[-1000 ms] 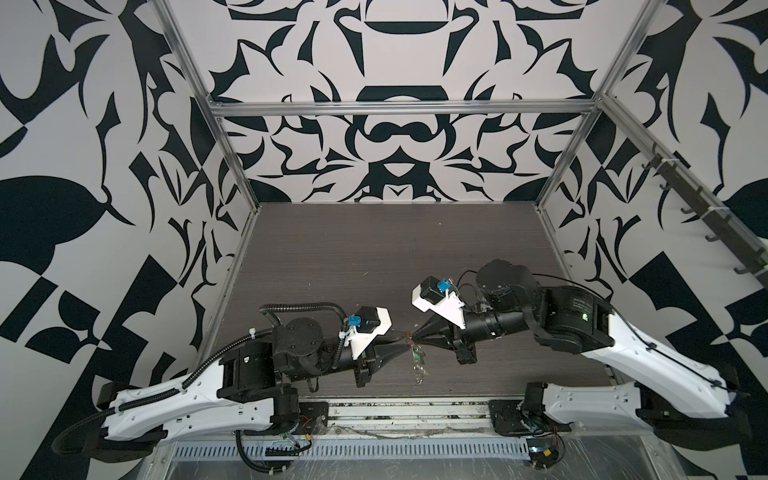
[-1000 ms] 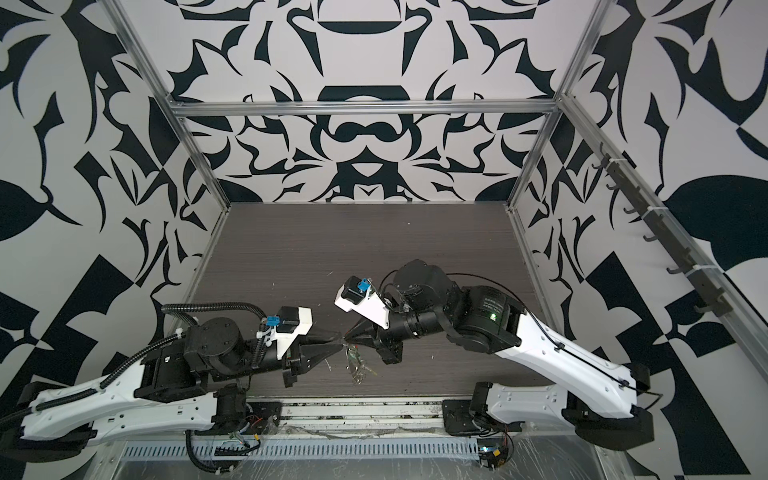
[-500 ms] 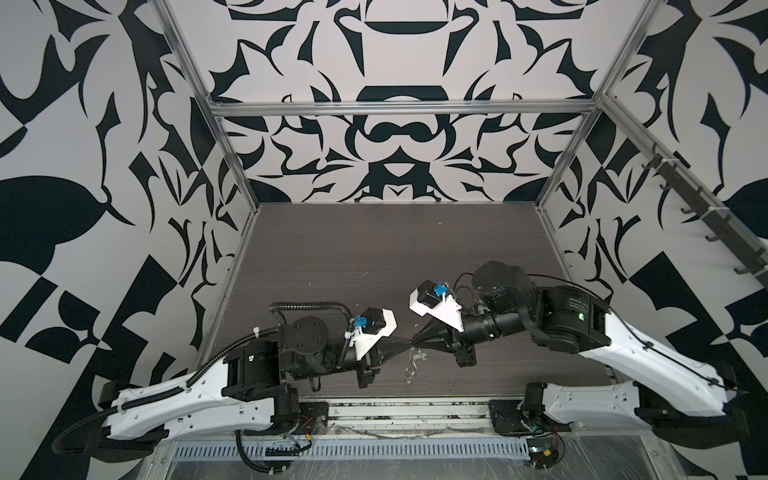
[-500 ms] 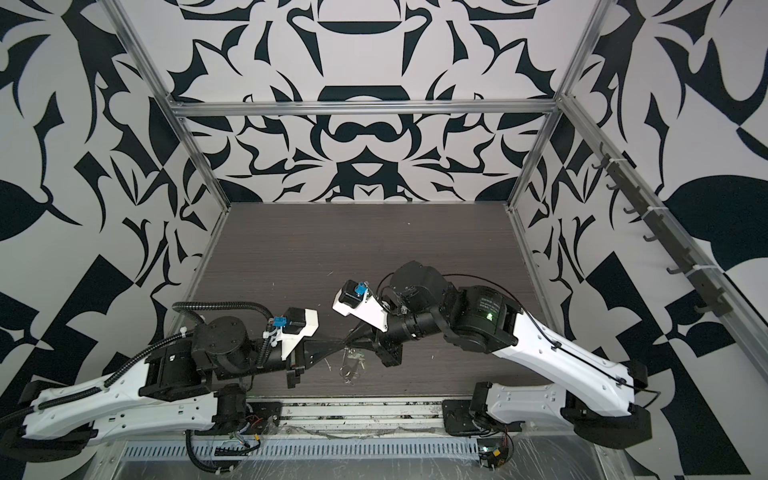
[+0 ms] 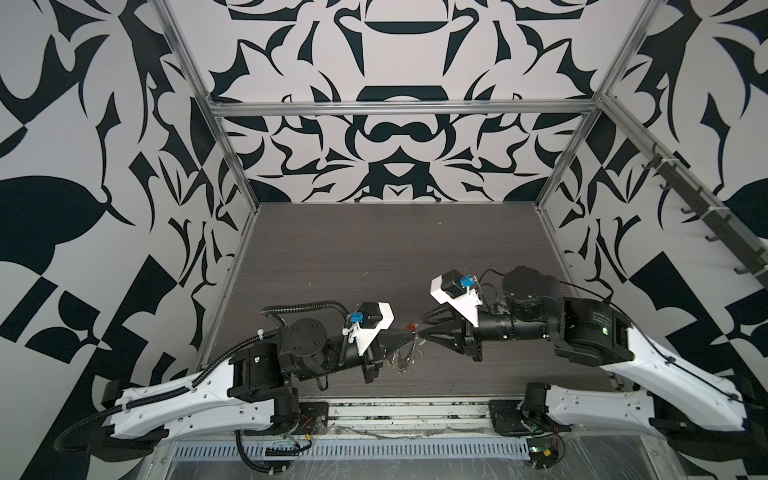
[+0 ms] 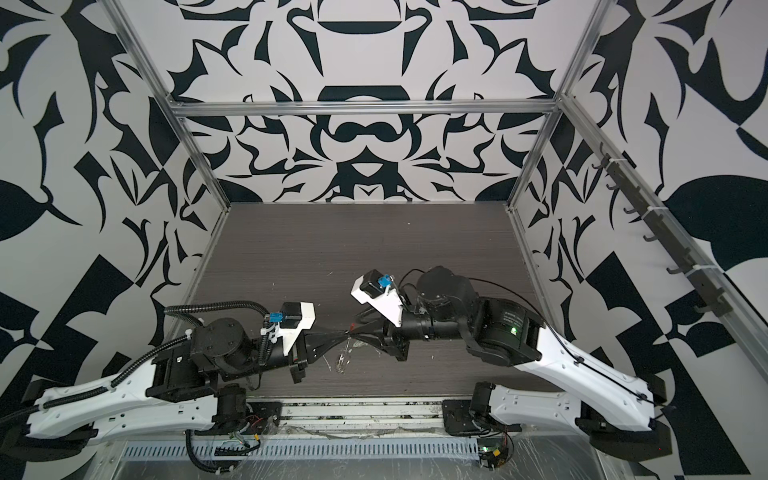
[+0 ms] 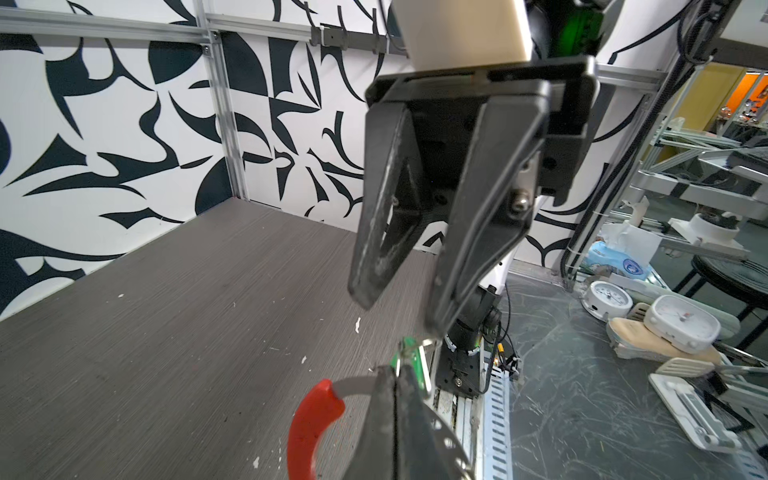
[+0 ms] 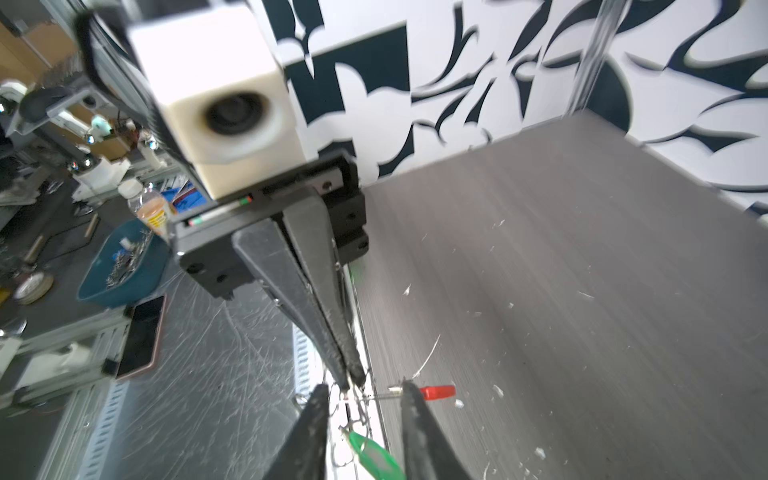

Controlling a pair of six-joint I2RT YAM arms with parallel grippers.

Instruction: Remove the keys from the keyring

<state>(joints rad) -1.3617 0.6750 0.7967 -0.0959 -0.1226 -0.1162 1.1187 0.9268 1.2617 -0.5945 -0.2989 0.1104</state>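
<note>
Keyring (image 7: 356, 384) pinched on bare wire beside red sleeve (image 7: 309, 424) by left gripper (image 7: 395, 370), jaws closed. Right gripper (image 8: 363, 392) nose to nose with it, jaws partly apart astride the wire, clamping nothing. Green-tagged keys (image 8: 374, 453) dangling beneath, near front edge of table (image 5: 374, 249).

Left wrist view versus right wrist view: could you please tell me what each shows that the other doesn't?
Only the left wrist view shows the right gripper head-on, jaws apart, and how the red sleeve curves. Only the right wrist view shows the left gripper from outside, fingers shut. Both show the keyring wire, the green-tagged key and some sleeve.
</note>
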